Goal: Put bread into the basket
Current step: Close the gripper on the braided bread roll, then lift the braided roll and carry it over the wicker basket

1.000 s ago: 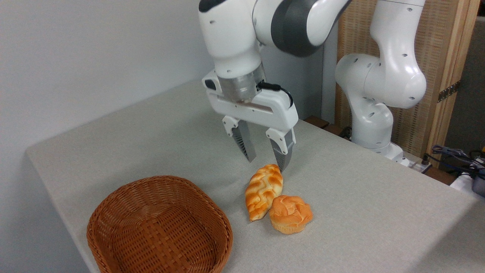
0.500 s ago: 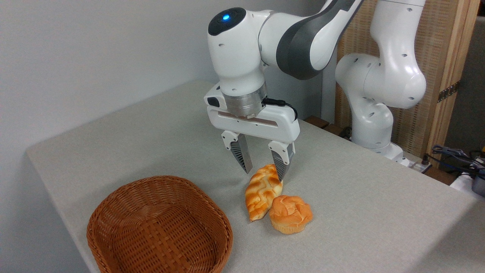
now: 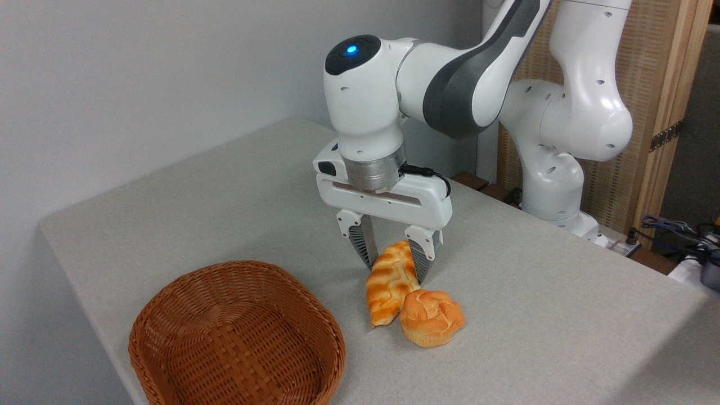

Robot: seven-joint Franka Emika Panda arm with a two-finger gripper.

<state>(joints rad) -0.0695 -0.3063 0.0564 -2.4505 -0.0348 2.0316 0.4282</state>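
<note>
The bread (image 3: 389, 283) lies between the parted jaws at its far end, long axis running toward the camera; contact seemingly not yet made, basket (image 3: 236, 337) left.

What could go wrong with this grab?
1. The claw straddles only the far end of the braided loaf, so the loaf may pivot or slip out when lifted.
2. The round bun touches the loaf's near end and may get dragged along.
3. The basket sits at the table edge; a bump could shift it.
</note>
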